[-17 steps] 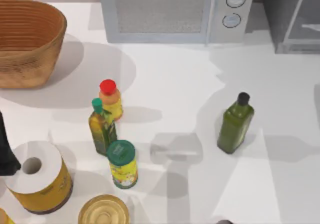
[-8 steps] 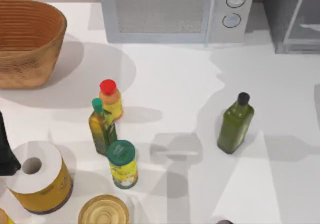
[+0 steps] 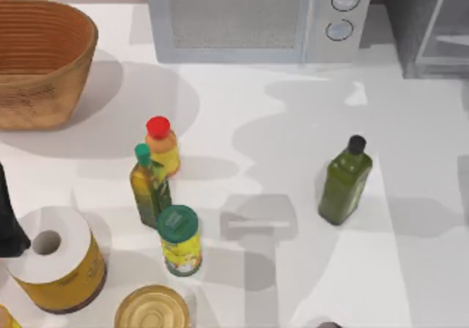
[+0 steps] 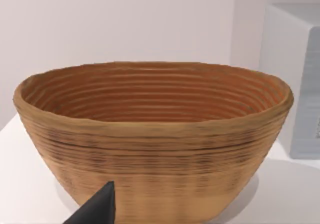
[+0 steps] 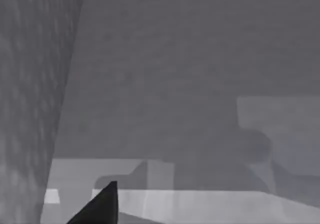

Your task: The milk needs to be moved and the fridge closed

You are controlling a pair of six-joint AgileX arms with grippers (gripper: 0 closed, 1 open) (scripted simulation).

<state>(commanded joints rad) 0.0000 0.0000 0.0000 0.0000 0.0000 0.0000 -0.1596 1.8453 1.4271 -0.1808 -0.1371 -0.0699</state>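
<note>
The fridge point(image 3: 429, 28) is the grey cabinet at the table's back right corner, cut off by the picture's edge. Its pale-framed glass door point(image 3: 438, 13) stands at an angle. The milk is out of view. My left arm point(image 3: 6, 214) is a dark shape at the table's left edge. One black fingertip point(image 4: 97, 210) of its gripper points at the wicker basket point(image 4: 150, 139). In the right wrist view one black fingertip point(image 5: 100, 204) shows before close grey panels point(image 5: 190, 84). A dark bit of my right arm point(image 3: 328, 325) sits at the front edge.
A light grey microwave point(image 3: 256, 17) stands at the back, the basket point(image 3: 40, 61) at the back left. A red-capped bottle point(image 3: 161, 145), a green-capped bottle point(image 3: 149, 187), a green-lidded yellow can point(image 3: 179, 240), a big yellow roll point(image 3: 55, 266) and a gold can point(image 3: 152, 310) crowd the front left. A dark green bottle point(image 3: 344, 181) stands right of centre.
The shadows over the table's right half have shifted and spread toward the back. No object on the table has moved, and the left arm is still.
</note>
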